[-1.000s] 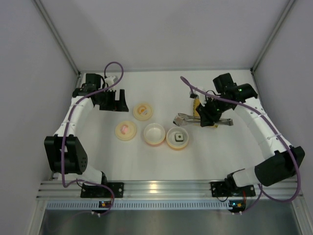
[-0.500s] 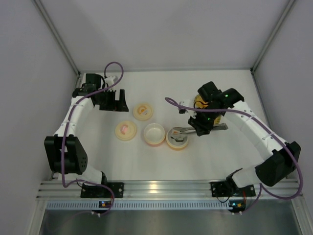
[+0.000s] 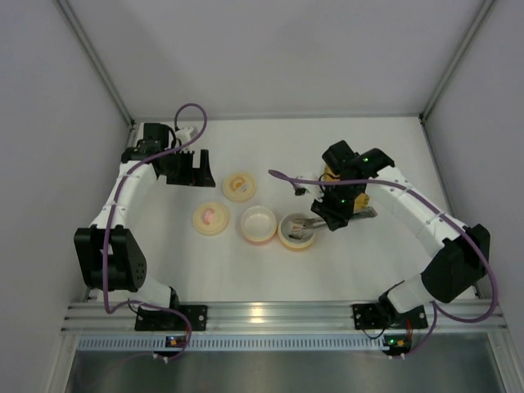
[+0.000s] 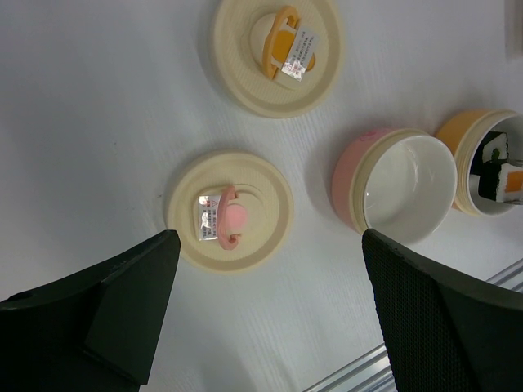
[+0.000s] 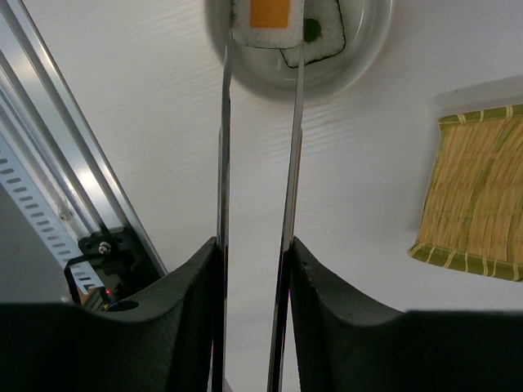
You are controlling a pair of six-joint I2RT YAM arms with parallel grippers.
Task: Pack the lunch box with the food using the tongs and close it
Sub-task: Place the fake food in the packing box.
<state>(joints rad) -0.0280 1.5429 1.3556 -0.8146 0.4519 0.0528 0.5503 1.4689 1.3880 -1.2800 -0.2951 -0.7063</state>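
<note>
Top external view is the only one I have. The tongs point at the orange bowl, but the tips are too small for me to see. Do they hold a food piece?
Observer: Yes. In the right wrist view the tongs pinch a sushi piece with an orange centre over the orange bowl.
Operator: Is there another piece inside that bowl?
Observer: Yes, a piece with a green centre lies in it, partly hidden behind the pinched one.
Operator: And the pink bowl, is it filled?
Observer: No. In the left wrist view the pink bowl shows only its bare white inside.
</note>
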